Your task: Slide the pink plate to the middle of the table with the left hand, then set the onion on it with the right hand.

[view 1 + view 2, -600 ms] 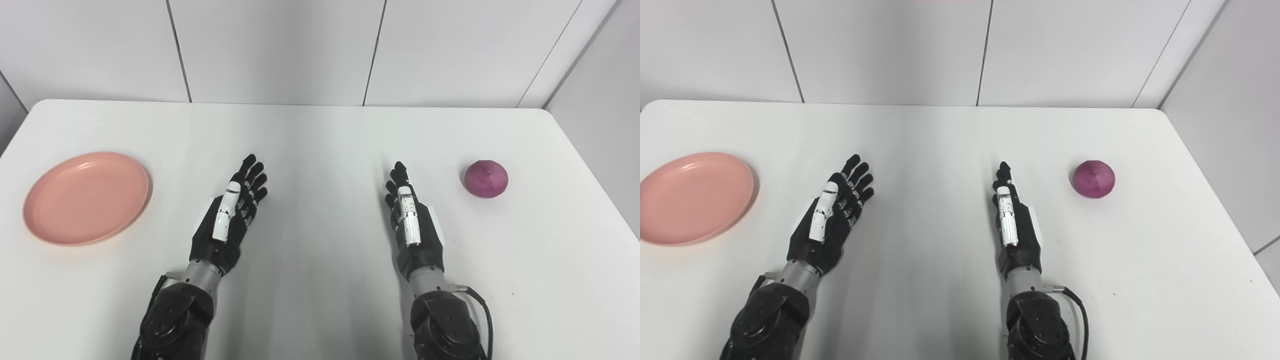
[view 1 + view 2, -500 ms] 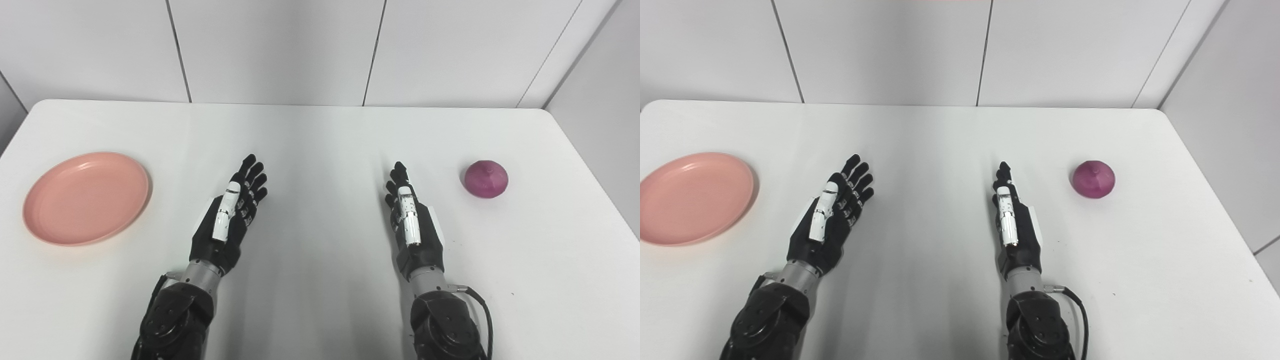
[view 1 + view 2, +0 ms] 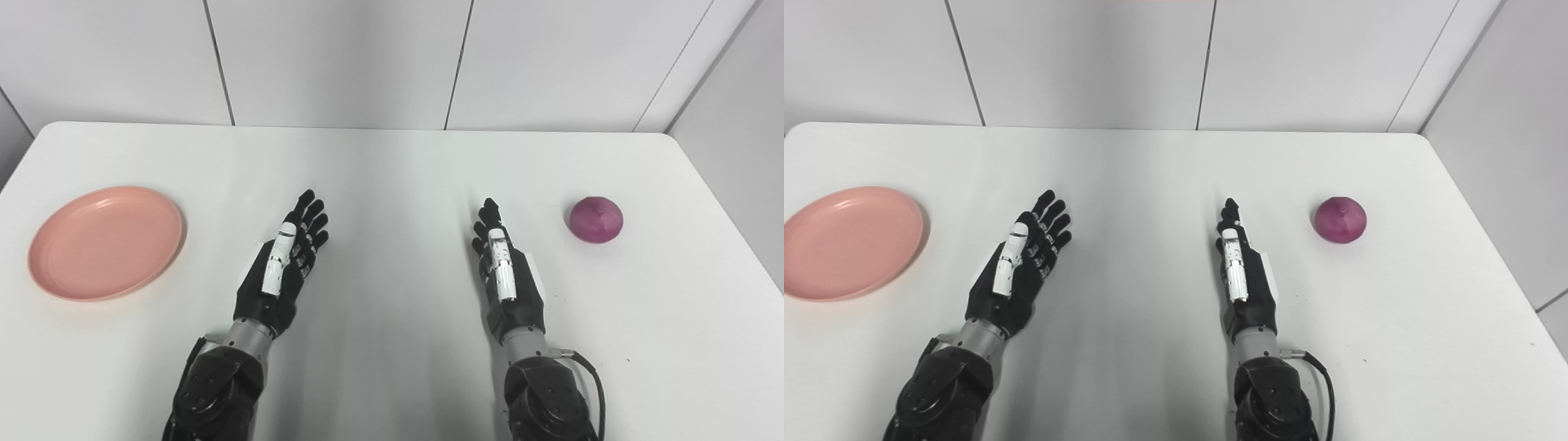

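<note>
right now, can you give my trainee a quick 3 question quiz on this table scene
1. True or false: the pink plate already sits in the middle of the table.
2. Which hand is nearer the onion? A) left hand B) right hand
3. Fill in: both hands are ____ and hold nothing.

Key: 1 false, the plate lies at the table's left side. 2 B. 3 open.
</note>
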Robot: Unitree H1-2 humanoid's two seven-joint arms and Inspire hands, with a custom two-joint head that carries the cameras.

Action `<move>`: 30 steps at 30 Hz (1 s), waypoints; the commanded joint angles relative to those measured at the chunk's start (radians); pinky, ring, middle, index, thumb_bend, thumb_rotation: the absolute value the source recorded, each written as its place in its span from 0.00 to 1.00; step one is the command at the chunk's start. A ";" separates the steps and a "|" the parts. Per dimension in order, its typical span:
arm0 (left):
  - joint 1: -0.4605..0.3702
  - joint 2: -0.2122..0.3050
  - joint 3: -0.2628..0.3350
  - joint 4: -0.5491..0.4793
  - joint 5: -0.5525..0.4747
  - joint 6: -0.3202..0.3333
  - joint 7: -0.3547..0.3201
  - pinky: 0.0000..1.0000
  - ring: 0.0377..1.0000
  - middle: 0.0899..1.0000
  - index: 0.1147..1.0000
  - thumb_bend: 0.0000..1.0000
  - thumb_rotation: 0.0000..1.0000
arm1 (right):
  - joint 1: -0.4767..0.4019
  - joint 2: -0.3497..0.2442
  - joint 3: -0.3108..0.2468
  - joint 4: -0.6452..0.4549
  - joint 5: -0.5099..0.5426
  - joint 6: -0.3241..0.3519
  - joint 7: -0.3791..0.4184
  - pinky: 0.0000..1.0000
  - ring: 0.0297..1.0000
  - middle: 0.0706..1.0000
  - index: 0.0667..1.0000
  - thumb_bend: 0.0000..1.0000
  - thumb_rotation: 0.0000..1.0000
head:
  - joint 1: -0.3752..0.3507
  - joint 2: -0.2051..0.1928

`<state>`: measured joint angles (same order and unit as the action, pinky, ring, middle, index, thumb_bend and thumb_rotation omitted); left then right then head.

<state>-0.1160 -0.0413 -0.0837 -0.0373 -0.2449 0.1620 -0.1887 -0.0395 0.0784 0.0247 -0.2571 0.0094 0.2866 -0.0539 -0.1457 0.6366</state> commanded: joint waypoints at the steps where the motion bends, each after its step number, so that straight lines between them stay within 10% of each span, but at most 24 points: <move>1: 0.012 -0.005 -0.002 0.001 0.003 0.012 0.003 1.00 1.00 1.00 1.00 0.44 1.00 | -0.006 0.004 0.003 -0.026 -0.011 -0.050 -0.002 1.00 1.00 1.00 1.00 0.34 1.00 | 0.001 -0.001; 30: 0.011 -0.011 -0.002 0.012 0.008 0.007 0.005 1.00 1.00 1.00 1.00 0.43 1.00 | -0.007 -0.004 0.001 -0.017 -0.009 -0.062 0.002 1.00 1.00 1.00 1.00 0.28 1.00 | 0.030 -0.016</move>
<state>-0.1155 -0.0453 -0.0825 -0.0350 -0.2441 0.1611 -0.1894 -0.0372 0.0751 0.0253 -0.2567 0.0076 0.2795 -0.0538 -0.1167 0.6213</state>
